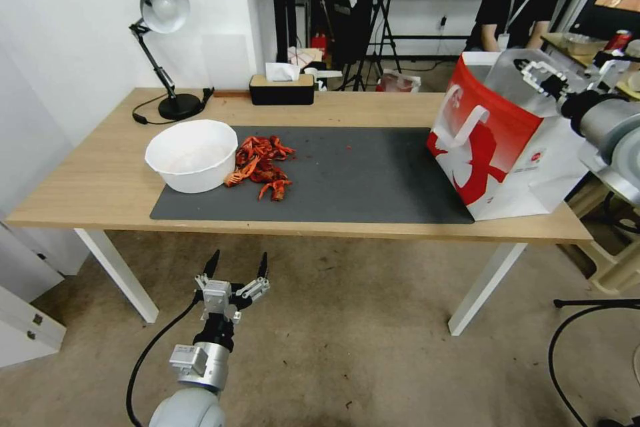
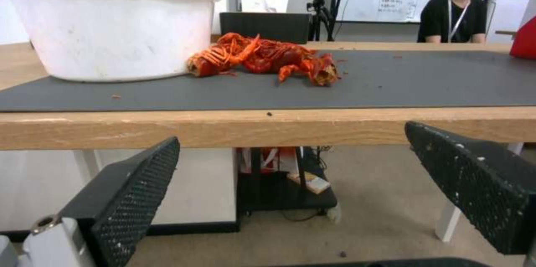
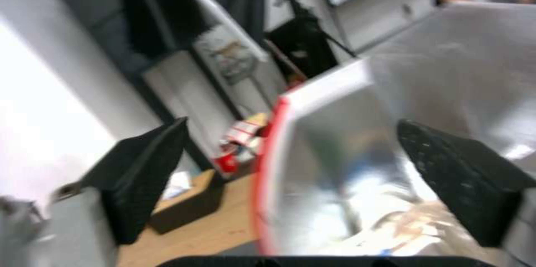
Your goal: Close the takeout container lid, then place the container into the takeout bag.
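The red-and-white takeout bag (image 1: 497,147) stands upright on the right end of the table, its top open and its silver lining (image 3: 346,145) showing. My right gripper (image 1: 527,72) hovers at the bag's open top, open, with nothing between its fingers (image 3: 290,127). My left gripper (image 1: 239,257) hangs below the table's front edge, open and empty, pointing toward the table (image 2: 290,133). The takeout container and its lid are hidden or out of view.
A large white bowl (image 1: 193,155) and a pile of red crayfish (image 1: 261,165) sit on the left of the dark mat (image 1: 360,173). A desk lamp (image 1: 163,13) and a tissue box (image 1: 281,88) stand along the back of the wooden table (image 1: 87,180).
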